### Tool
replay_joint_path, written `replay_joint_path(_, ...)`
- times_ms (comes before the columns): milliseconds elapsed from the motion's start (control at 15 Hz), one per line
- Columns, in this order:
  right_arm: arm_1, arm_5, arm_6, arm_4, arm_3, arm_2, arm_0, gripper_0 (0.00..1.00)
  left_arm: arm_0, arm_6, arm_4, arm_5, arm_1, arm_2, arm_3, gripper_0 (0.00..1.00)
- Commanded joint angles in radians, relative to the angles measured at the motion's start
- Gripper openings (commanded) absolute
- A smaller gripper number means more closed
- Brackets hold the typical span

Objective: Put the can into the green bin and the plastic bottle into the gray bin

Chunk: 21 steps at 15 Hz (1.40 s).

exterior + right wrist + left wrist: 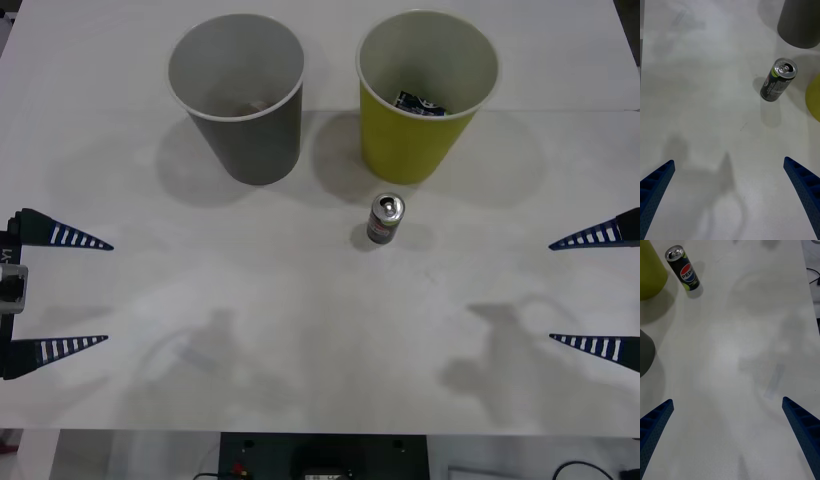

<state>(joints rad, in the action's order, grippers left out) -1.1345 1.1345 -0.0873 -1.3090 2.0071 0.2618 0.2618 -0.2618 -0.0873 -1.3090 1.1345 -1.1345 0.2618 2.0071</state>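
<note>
White table (300, 330), two bins at the far side, one can standing loose, both grippers spread wide and empty.

On inspection, the can (385, 219) stood upright on the table, just near of the green bin (425, 140) and apart from it, its silver top with an opened tab visible in the right wrist view (778, 79) and its round logo in the left wrist view (683, 268). The green bin sat just right of centre and held a dark item inside; the gray bin (245, 130) sat to its left, the two bins near each other but not touching. The left gripper (60, 290) hung at the left edge, fingers far apart and holding nothing. The right gripper (595, 290) hung at the right edge, likewise wide and empty, well apart from the can.
</note>
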Motion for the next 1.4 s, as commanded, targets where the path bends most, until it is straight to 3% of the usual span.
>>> replay_joint_path(67, 0.000, 0.000, 0.000, 0.000, 0.000, 0.000, 0.000, 1.00, 0.000, 0.000, 0.000, 0.000, 0.000, 0.000, 0.000, 1.00)
replay_joint_path(267, -0.014, -0.039, 0.014, 0.045, -0.004, -0.009, 0.059, 1.00, 0.000, 0.000, 0.000, 0.000, 0.000, 0.000, 0.000, 1.00)
replay_joint_path(467, -0.018, -0.061, 0.021, 0.045, 0.002, -0.010, 0.066, 1.00, 0.000, 0.000, 0.000, 0.000, 0.000, 0.000, 0.000, 1.00)
replay_joint_path(667, -0.019, -0.154, 0.014, 0.045, 0.053, -0.010, 0.122, 1.00, 0.000, 0.000, 0.000, 0.000, 0.000, 0.000, 0.000, 1.00)
replay_joint_path(1000, -0.067, -0.469, -0.012, 0.043, 0.171, -0.099, 0.229, 1.00, 0.000, 0.000, 0.000, 0.000, 0.000, 0.000, 0.000, 1.00)
replay_joint_path(1400, -0.179, -0.891, -0.039, 0.045, 0.248, -0.345, 0.249, 1.00, 0.000, 0.000, 0.000, 0.000, 0.000, 0.000, 0.000, 1.00)
